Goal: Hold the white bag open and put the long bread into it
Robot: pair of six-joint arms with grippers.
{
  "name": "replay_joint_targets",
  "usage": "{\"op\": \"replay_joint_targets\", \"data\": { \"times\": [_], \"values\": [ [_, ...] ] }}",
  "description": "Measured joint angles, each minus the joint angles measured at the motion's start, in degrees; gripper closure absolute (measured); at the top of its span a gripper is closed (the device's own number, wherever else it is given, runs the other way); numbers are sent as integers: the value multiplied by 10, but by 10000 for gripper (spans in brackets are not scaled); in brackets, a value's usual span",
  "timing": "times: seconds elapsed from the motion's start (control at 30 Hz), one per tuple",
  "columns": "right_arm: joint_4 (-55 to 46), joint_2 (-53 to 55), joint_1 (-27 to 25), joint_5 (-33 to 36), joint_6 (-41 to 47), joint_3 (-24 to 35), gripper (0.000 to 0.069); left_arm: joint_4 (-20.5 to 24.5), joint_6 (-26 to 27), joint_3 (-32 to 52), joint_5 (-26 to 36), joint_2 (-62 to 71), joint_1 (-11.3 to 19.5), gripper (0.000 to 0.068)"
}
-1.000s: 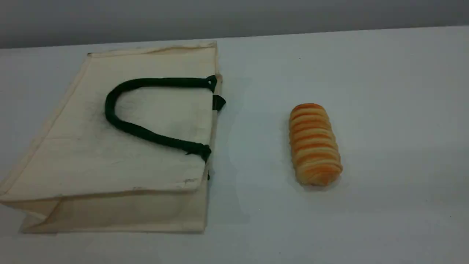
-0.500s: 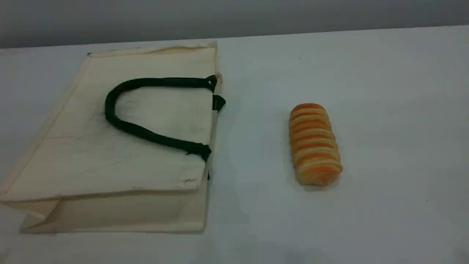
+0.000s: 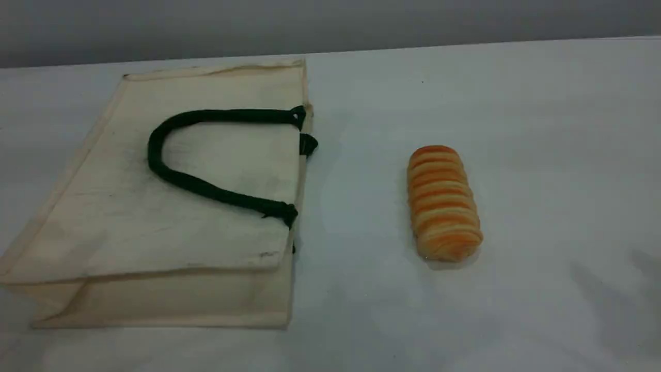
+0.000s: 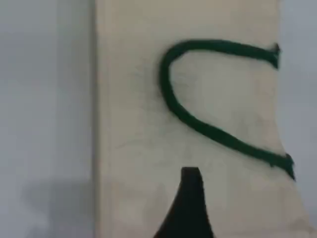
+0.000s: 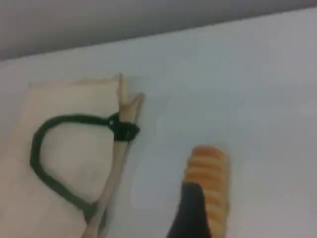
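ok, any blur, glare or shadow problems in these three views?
Scene view: sharp, even light, no glare, faint grey shadows on the table at lower right. Left wrist view: soft, edges of the white bag and its handle smeared. Right wrist view: blurrier, long bread ridges barely resolved.

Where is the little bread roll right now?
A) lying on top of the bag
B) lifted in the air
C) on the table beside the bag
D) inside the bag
C: the bread lies on the bare table, clear of the bag, which lies flat on its side.
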Motion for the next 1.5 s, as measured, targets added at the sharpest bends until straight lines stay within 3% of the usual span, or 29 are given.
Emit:
{"op": "replay_joint_targets", "data": {
  "times": [0.3,0.57,0.73,0.97,1.5],
  "values": [
    [182,96,0,4,-175,0,158,0,14,-38,-81,193,0,113],
    [315,145,0,4,-295,-11,158,0,23,-101,-79,339,-1,113],
    [332,178,0,6,-308,-31,158,0,24,-142,-77,398,-4,113],
    [341,213,0,6,-325,-46,158,0,35,-194,-91,461,-41,113],
    [342,218,0,0,-347,-45,158,-20,32,-210,-110,550,-41,113]
  ]
}}
